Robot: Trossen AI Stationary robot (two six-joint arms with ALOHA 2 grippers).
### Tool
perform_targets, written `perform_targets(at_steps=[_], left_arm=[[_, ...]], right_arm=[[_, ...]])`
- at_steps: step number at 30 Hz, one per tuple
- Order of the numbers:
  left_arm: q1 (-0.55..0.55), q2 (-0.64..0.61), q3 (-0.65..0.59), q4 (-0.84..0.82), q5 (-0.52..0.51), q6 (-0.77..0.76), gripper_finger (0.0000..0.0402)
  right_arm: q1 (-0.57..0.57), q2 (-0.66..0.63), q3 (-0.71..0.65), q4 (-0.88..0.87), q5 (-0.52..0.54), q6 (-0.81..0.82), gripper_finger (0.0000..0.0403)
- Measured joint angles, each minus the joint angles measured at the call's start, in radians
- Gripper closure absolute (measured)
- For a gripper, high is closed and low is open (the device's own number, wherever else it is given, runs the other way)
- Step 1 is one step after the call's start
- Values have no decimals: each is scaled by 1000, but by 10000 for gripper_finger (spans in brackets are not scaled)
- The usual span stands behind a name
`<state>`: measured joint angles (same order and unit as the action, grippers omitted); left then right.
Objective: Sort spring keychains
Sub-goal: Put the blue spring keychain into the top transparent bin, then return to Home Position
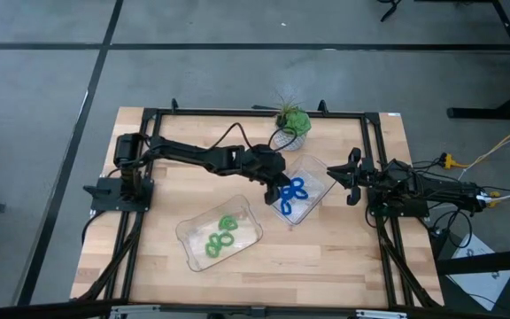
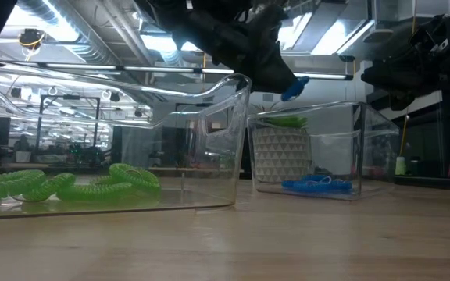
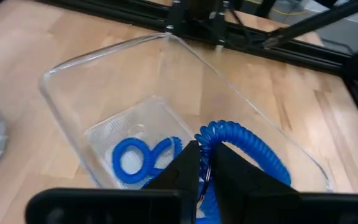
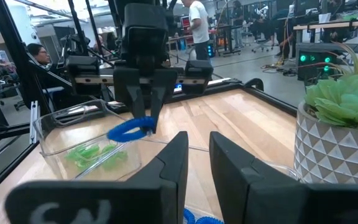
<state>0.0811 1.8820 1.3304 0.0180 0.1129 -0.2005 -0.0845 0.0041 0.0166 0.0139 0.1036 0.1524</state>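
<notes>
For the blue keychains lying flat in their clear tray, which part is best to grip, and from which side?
Probably from straight above, pinching one coiled loop across its thickness: the blue keychains lie flat on the floor of the clear tray, whose walls block any sideways approach.

Potted plant [image 1: 293,120] at the wooden table's [image 1: 326,257] far edge.

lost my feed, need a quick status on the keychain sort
Left end effector shut on blue keychain, above the right tray. Right end effector open, waiting at table's right edge. Green keychains in left tray. Nothing in the way.
</notes>
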Motion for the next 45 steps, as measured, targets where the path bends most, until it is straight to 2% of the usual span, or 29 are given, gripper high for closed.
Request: perform_targets(at_steps=[3,8,18,23,28,31,35,39,45], left_arm=[[1,0,0,-1,-32,-24,358],[2,0,0,0,-31,-24,318],[20,0,0,15,41,-112,241],[32,-1,-1,15,43,-129,224],[47,-30,-2,15,43,-130,226],[60,-74,-2,6,43,-115,229],[77,-164,-2,-9,39,-13,230],[92,-274,-2,-114,25,83,231],[81,-442,-2,-329,-128,185,227]], right_arm=[[0,0,0,0,0,0,336],[0,0,0,0,0,0,336],[0,0,0,0,0,0,336],[0,0,0,0,0,0,336],[0,0,0,0,0,0,336],[0,0,0,0,0,0,336],[0,0,0,0,0,0,336],[0,0,0,0,0,0,336],[0,0,0,0,0,0,336]])
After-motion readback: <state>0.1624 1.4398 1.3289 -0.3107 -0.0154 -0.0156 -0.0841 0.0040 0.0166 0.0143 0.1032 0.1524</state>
